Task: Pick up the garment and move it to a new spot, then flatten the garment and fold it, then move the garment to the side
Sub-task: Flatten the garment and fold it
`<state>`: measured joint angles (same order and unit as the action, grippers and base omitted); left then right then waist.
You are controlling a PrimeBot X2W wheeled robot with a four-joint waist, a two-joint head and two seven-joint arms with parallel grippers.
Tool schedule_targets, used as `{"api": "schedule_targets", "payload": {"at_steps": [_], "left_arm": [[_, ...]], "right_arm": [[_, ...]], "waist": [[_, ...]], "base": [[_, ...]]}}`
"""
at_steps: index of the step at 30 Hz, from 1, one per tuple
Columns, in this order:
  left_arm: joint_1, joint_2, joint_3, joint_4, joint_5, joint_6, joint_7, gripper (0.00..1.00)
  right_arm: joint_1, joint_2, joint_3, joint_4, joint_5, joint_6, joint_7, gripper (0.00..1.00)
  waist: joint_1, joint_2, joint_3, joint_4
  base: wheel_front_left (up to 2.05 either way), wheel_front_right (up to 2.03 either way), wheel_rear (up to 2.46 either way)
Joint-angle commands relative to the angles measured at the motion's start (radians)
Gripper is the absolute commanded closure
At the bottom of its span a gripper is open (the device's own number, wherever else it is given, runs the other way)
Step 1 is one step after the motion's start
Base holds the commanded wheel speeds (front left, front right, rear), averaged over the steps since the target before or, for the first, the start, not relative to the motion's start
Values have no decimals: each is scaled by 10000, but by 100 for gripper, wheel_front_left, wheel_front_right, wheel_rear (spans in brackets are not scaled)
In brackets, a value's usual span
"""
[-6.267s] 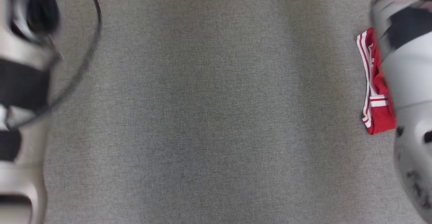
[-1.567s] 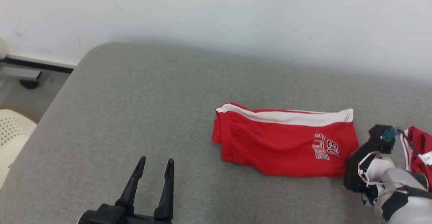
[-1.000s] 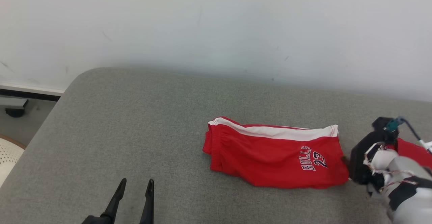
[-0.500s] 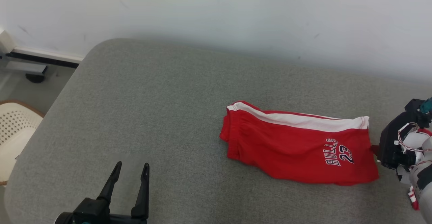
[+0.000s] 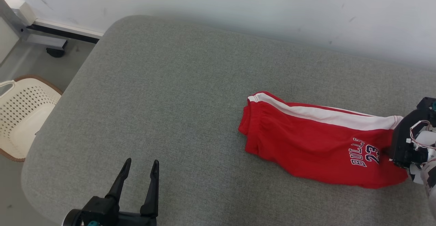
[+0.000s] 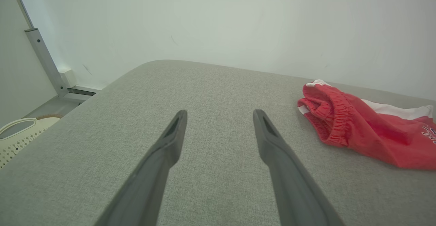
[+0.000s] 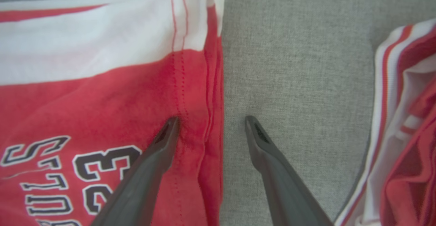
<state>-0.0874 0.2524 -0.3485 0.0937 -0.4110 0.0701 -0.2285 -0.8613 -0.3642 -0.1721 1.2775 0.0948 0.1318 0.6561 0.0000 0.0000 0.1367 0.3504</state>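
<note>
On the grey fabric worktop (image 5: 170, 83), right of middle: the garment (image 5: 316, 147), red shorts with a white band and "BULLS 23" print, folded and lying flat, waistband end toward the left. At its right hem, the right gripper (image 7: 211, 118), spread wide and holding nothing, one finger over the red cloth just inside the hem, the other over bare worktop. Well apart at the lower left, the left gripper (image 5: 142, 160), likewise wide open and empty, above bare fabric. Just beyond the right gripper, a second red-and-white piece of clothing (image 7: 405, 117). Beside the worktop's left edge, a cream perforated basket (image 5: 20, 110) on the floor (image 5: 13, 192).
</note>
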Motion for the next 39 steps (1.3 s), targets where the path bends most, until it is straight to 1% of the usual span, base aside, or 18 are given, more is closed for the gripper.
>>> {"api": "schedule_targets", "payload": {"at_steps": [1,2,3,4,5,7,9,13,18,21,23,27,32,35,39], "left_arm": [[-112,-37,-31,22,-10,-35,-49,0],[-122,-40,-45,36,-13,-42,-39,0],[-130,-39,-54,46,-25,-44,-33,0],[-131,-38,-59,63,-37,-35,-29,0],[-115,-33,-67,84,-60,-14,-23,0],[-90,-27,-80,112,-90,-3,-12,0],[-76,-27,-87,127,-100,-1,-10,0],[15,-27,-115,189,-147,4,-14,0],[137,-32,-156,243,-219,14,-4,0],[244,-31,-195,274,-257,25,26,0],[320,-6,-212,281,-286,41,45,0],[529,80,-223,229,-334,81,91,0],[663,66,-317,130,-378,116,154,0],[642,14,-417,114,-386,60,158,0],[613,-35,-503,128,-406,42,139,0]], "right_arm": [[549,213,-176,243,-277,-27,221,0],[623,225,-345,253,-427,-27,276,11],[672,234,-500,264,-600,-27,297,58],[704,237,-642,263,-806,-28,246,93],[695,216,-949,173,-1137,-28,187,100],[659,189,-1267,-32,-1538,-33,124,100],[639,157,-1416,-158,-1699,-36,115,100],[635,190,-2018,-849,-2448,-36,233,100],[783,633,-2714,-1916,-3276,-28,505,100],[966,923,-2992,-2554,-3599,-28,662,100],[1029,1261,-3061,-2903,-3635,-28,709,100],[742,2159,-2811,-3336,-2959,-27,1027,100],[503,2815,-1609,-3642,-1817,-27,1335,100],[448,3029,-917,-3776,-1088,-27,1440,100],[519,3089,-270,-3862,-453,-27,1367,100]], "waist": [[0,0,31,43],[0,0,26,42],[0,0,19,35],[0,0,4,21],[0,0,-36,-22],[0,0,-100,-73],[0,0,-139,-96],[0,0,-361,-178],[0,0,-662,-216],[0,0,-913,-192],[0,0,-1127,-174],[0,0,-1452,-174],[0,0,-1620,-55],[0,0,-1675,144],[0,0,-1667,493]], "base": [[0,0,0],[0,0,0],[0,0,0],[0,0,0],[0,0,0],[0,0,0],[0,0,0],[0,0,0],[0,0,0],[0,0,0],[0,0,0],[0,0,0],[0,0,0],[0,0,0],[0,0,0]]}}
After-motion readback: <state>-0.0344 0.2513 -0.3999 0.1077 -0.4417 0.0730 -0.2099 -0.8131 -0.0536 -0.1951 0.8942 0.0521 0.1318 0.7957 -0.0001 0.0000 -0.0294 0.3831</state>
